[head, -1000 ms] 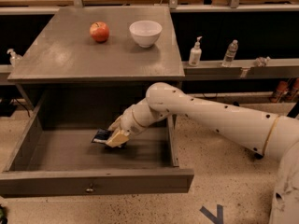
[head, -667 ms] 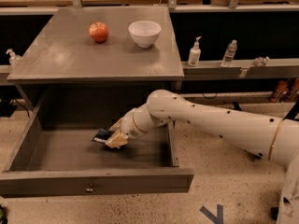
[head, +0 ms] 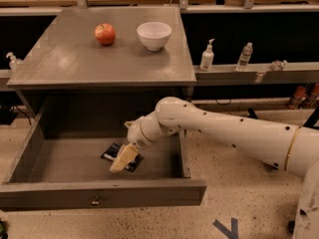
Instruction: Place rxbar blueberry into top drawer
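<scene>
The top drawer (head: 149,192) is pulled wide open below the grey table, with its small round knob (head: 94,201) on the front panel. The rxbar blueberry (head: 110,152), a dark flat bar, is inside the drawer, on its floor near the middle. My gripper (head: 123,159) reaches down into the drawer and sits right over the bar's middle, with both ends showing. The white arm (head: 224,133) comes in from the right, over the drawer's right side wall.
On the table top (head: 75,68) stand a red apple (head: 105,34) and a white bowl (head: 154,35). A pump bottle (head: 207,56) and a clear bottle (head: 244,57) stand on the shelf at the right. Another bottle (head: 11,61) stands at the left.
My gripper has opened wide in the drawer. The bar has been let go and lies on the drawer floor.
</scene>
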You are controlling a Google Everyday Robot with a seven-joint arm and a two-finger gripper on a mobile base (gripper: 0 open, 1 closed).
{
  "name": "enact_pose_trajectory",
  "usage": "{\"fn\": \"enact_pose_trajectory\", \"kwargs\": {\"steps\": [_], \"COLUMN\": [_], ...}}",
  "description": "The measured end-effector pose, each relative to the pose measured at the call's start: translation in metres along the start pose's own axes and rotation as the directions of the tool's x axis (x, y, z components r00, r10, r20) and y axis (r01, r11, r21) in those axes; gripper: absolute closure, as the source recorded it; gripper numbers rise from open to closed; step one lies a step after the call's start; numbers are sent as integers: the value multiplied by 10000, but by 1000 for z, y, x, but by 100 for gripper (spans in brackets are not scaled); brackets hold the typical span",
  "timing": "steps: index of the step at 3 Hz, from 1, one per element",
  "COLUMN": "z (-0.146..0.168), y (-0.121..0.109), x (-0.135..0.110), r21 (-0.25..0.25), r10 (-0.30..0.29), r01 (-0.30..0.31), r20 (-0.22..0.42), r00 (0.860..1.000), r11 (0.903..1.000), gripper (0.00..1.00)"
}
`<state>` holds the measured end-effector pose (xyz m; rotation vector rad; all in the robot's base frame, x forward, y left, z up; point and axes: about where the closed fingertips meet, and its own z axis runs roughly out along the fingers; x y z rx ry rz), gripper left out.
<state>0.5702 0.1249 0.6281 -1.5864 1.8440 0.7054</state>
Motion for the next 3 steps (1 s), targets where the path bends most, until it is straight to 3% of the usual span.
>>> {"fn": "enact_pose_trajectory", "kwargs": {"steps": [1, 2, 3], "z": [-7, -21, -22], "y": [10, 21, 27], "x": [-17, -25, -21], "r21": [-588, -1379, -1645], "r10": [-987, -1760, -1833], "r01": [969, 1683, 1719], "r20": [-278, -453, -563], "r00": [9947, 9834, 9814], "r11": [9936, 9760, 9713], "gripper": [0, 0, 0]}}
